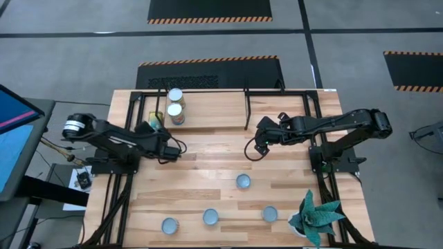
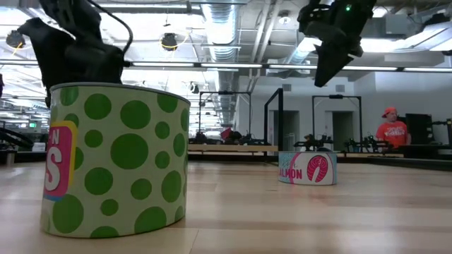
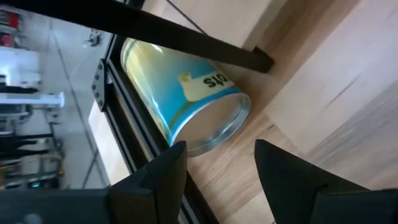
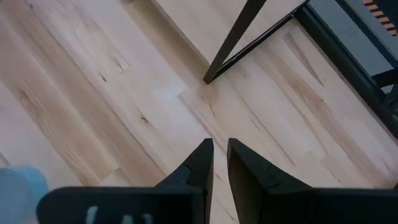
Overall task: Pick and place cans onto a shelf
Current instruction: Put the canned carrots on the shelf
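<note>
The shelf [image 1: 214, 111] stands at the table's far side with two cans [image 1: 175, 95] [image 1: 176, 111] upright on its left end. Another can [image 3: 180, 93], blue and yellow, lies on its side on the table by the shelf's left legs [image 3: 186, 37], also visible from above [image 1: 154, 122]. My left gripper [image 3: 221, 149] is open just short of its round end, with the fingers standing wide and touching nothing. My right gripper [image 4: 217, 149] hangs shut and empty over bare table near the shelf's right leg [image 4: 236, 37]. Several cans [image 1: 243, 181] stand nearer the front.
Upright cans stand at the near side [image 1: 212, 217] [image 1: 270, 214] [image 1: 169, 225]. A green spiky plant [image 1: 315, 214] sits at the near right corner. The green-dotted can [image 2: 113, 162] looms close in the low view, and a salmon-labelled one [image 2: 308, 168] is farther back. A person in red [image 2: 390, 131] stands beyond the table.
</note>
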You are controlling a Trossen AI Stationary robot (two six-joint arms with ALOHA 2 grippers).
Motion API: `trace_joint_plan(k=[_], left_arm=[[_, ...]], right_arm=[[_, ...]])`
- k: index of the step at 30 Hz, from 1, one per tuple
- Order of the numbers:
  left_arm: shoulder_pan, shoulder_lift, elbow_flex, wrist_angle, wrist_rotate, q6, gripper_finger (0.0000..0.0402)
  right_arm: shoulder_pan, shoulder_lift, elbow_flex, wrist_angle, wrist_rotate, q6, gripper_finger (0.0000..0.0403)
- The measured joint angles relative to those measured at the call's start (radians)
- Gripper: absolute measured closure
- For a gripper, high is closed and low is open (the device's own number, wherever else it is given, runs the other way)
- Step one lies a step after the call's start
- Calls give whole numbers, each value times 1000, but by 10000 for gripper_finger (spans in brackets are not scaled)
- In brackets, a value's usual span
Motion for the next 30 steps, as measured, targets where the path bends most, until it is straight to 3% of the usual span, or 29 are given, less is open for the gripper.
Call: trace_joint_plan(k=[7,16,30], left_arm=[[0,105,42,7,-35,-41,219],[0,208,93,14,-69,12,219],[0,227,93,-4,-93,62,219]], right_arm=[[0,0,0,1,-40,-23,333],[0,0,0,-14,-120,-46,333],[3,0,0,-20,-129,-45,333]])
